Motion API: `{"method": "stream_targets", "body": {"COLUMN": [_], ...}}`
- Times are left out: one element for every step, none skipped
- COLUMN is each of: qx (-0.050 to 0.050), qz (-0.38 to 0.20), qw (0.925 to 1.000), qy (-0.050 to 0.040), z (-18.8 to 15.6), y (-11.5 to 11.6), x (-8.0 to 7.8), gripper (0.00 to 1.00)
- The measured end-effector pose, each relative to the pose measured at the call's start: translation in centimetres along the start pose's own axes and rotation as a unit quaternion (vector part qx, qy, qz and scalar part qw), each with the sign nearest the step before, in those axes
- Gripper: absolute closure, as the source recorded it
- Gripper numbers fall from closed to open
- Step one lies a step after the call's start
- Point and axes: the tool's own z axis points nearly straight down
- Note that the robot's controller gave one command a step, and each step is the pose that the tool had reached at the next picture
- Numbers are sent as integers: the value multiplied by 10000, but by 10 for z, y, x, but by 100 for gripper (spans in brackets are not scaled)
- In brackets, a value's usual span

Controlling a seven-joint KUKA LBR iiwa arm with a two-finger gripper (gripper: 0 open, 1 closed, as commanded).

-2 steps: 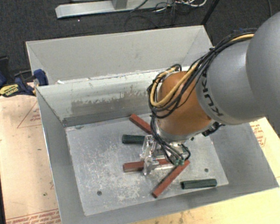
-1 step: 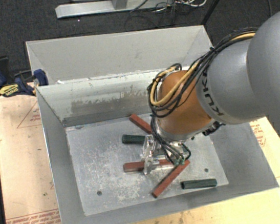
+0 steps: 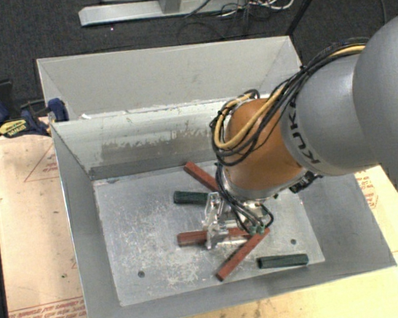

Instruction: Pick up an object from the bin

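Low at centre, the claw [image 3: 217,234] hangs beside a red-brown bar [image 3: 191,239].

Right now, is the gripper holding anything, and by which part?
Cannot tell. The gripper is down at the right end of a short red-brown bar mid-bin.

Black letters "KUK" [image 3: 304,141] run down the grey arm [image 3: 358,114], at three o'clock of the bin [image 3: 81,208].

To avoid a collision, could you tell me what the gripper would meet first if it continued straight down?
Probably the short red-brown bar lying just under the gripper, though depth is unclear.
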Motion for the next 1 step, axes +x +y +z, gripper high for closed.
{"method": "stream_targets", "body": {"qx": [11], "qz": [5], "qw": [10000], "qy": [59], "z": [-10], "y": [0], "x": [2], "gripper": [100]}}
